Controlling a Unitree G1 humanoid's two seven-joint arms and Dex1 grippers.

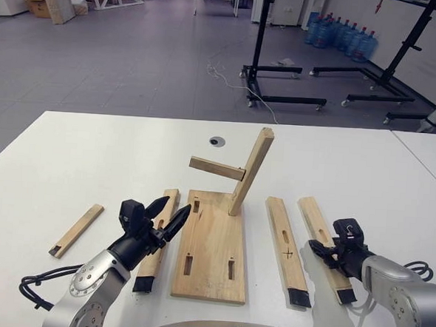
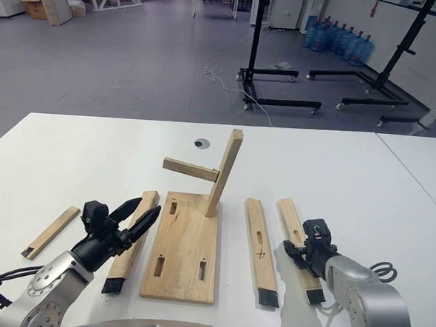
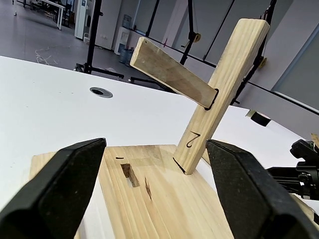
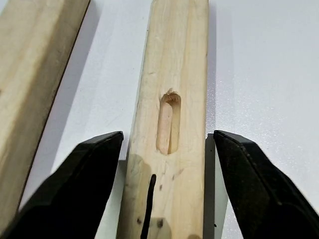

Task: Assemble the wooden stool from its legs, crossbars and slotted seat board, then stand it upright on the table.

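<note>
**Wooden stool: assembly status, one leg of four fitted**

1. Seat board (image 1: pixel 211 245) lies flat on the white bench (image 1: pixel 93 148), slotted face up, near the robot's edge.
2. One upright leg (image 1: pixel 251 171) is seated in the far right slot and leans slightly. One crossbar (image 1: pixel 216 168) is plugged into its mortise and juts out toward the robot's left, its other end free.
3. Three slots in the seat board are open.
4. Loose parts lie flat on the bench: the left leg (image 1: pixel 158 238) just beside the board's left edge, the middle leg (image 1: pixel 287 249) and the outer leg (image 4: pixel 172 74) side by side to its right, and a short crossbar (image 1: pixel 76 230) well apart at far left.
5. Left pincer (image 1: pixel 177 207) hangs over the left leg, jaws spread, holding nothing.
6. Right pincer (image 4: pixel 167 135) straddles the outer leg with its jaws apart on either side; no grip is made.

Judgement: the task is at an early stage. Three legs and the remaining crossbar are yet to be fitted, and the stool must then be turned onto its legs.
</note>
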